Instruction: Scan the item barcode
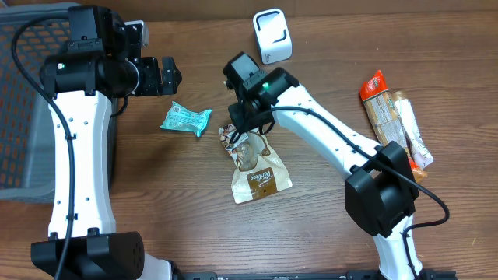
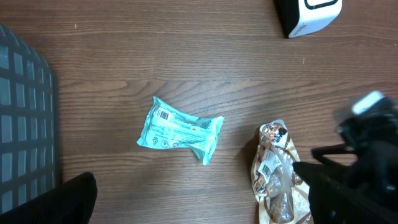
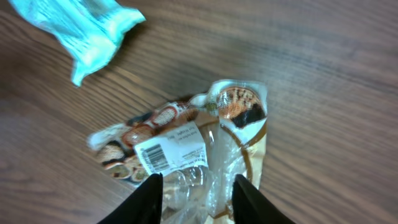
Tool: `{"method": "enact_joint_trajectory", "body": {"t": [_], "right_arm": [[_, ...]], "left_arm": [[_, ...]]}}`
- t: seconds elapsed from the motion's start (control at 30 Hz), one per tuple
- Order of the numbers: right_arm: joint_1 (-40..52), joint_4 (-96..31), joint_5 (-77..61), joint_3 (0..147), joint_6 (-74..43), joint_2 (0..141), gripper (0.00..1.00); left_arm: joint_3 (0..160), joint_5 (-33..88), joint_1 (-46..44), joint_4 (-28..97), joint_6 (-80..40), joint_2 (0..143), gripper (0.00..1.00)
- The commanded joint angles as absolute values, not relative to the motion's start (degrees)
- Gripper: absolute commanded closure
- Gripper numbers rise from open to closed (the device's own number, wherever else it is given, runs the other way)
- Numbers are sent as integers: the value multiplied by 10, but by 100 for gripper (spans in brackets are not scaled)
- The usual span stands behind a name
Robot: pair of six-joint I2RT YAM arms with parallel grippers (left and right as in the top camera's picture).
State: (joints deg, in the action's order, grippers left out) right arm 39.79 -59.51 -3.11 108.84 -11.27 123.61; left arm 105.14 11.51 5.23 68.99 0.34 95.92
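1. The right gripper (image 3: pixel 196 185) points down at the table, its two black fingers (image 3: pixel 151 198) apart with crinkled clear film between them; whether they pinch that film cannot be told.
2. Beneath it lies the snack pouch (image 3: pixel 231 112): glossy, rumpled plastic, brown and cream with a transparent window, flat on the table, its printed top end just beyond the fingertips.
3. A white rectangular barcode label (image 3: pixel 171 154) faces up on the pouch, just ahead of the left-hand finger as the wrist camera shows it.
4. Beside the pouch's top end sits a teal foil wrapper (image 1: pixel 185 119), puffy with crimped ends, apart from the pouch.
5. The left gripper (image 1: pixel 165 75) hovers beyond the wrapper, jaws spread wide and empty.
6. A white, rounded scanner (image 1: pixel 272 35) stands at the far edge of the wood-grain table (image 1: pixel 194 233), well apart from the pouch.
7. Wrapped snack bars (image 1: pixel 393 117) lie at the right; a grey grid basket (image 1: pixel 15 101) sits at the left.
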Motion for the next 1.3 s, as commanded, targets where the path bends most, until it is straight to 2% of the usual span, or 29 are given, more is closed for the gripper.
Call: {"method": "enact_joint_trajectory", "body": {"t": [0.0,0.33,0.6,0.97,1.13,1.2,1.27], "right_arm": [[399,-561,-46,1040,-122,1244,67],[401,-448,-53,949,-117,1244,67],[408,-390,-70,918,-118,1277,59],[408,-371,-80,919,-118,1317,37],[408,-371,-76,919,-115,1318,6],[408,-371,-76,919,-97,1318,1],[408,-372,-76,919,-81,1318,0]], "left_arm": [[1060,114,48,688,0,959,0],[1060,114,48,688,0,959,0],[1060,114,48,688,0,959,0],[1060,114,48,688,0,959,0],[1060,114,48,688,0,959,0],[1060,114,48,688,0,959,0],[1060,114,48,688,0,959,0]]}}
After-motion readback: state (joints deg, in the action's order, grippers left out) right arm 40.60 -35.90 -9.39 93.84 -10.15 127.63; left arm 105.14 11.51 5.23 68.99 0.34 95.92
